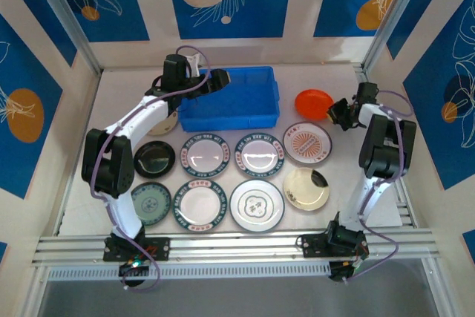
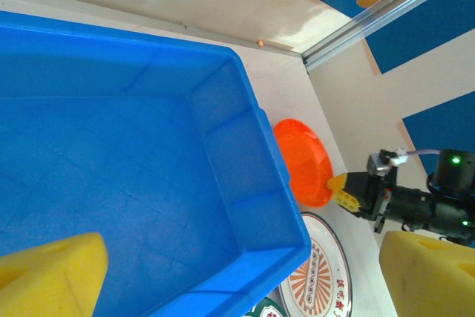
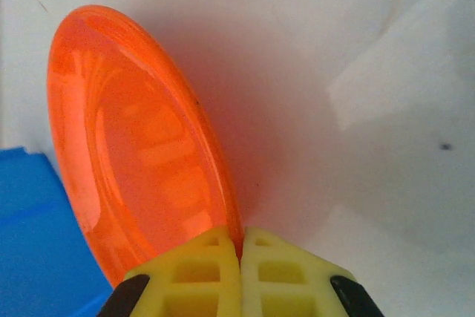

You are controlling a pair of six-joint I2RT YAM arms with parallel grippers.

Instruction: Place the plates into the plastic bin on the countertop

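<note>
Clearly the right gripper (image 3: 241, 252) has its jaws pinched together on the rim of the orange plate (image 3: 133, 146), which stands tilted just beside the bin's (image 1: 226, 120) right wall. It is an edge grip, likely because a flat saucer offers nothing else to seize. Whether the plate's far rim touches the countertop (image 1: 312, 72) I cannot tell. The left gripper (image 1: 220, 79) hangs over the bin's left end, jaws wide apart with nothing between them (probably waiting its turn). The bin's floor looks bare. Eight other plates (image 1: 257, 154) lie in two rows in front of it, and one more sits half hidden under the left arm.
</note>
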